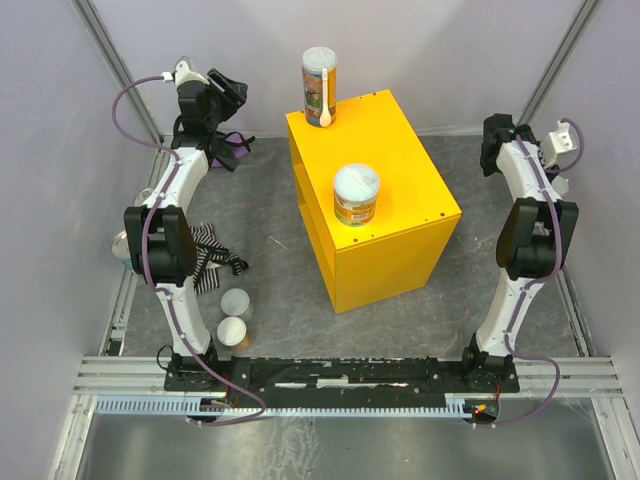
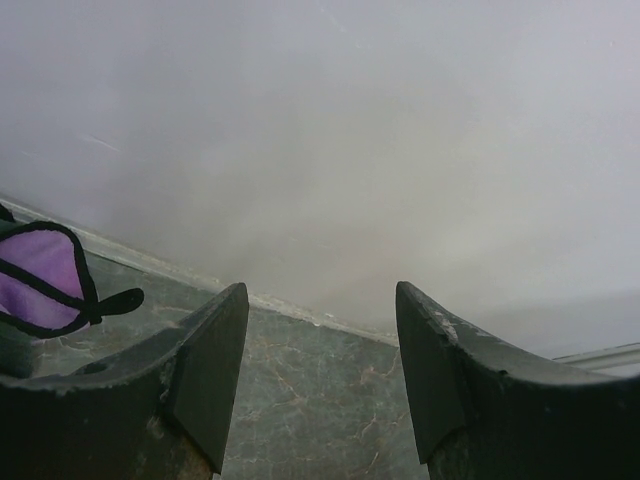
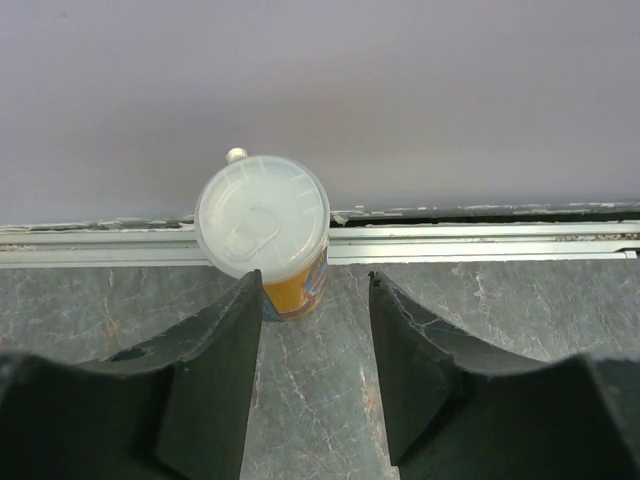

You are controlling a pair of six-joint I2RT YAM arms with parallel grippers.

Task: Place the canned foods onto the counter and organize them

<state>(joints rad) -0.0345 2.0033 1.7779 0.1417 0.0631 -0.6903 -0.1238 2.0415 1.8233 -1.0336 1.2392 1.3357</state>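
From above and behind the arm bases, the top camera looks steeply down on the whole table [image 1: 290, 290], with the yellow counter [image 1: 400, 235] mid-frame and an arm at each side. The left wrist camera sits low and close behind the left gripper [image 2: 320, 300], facing a pale wall [image 2: 350, 120] past its fingers; a purple cloth [image 2: 40, 280] lies outside the finger at frame left. The right wrist camera, lower still, faces the side wall [image 3: 420, 90] past the right gripper [image 3: 315, 290], a pale-lidded can [image 3: 262, 215] just beyond the tip of the finger at frame left. The top view shares the purple cloth and the table.
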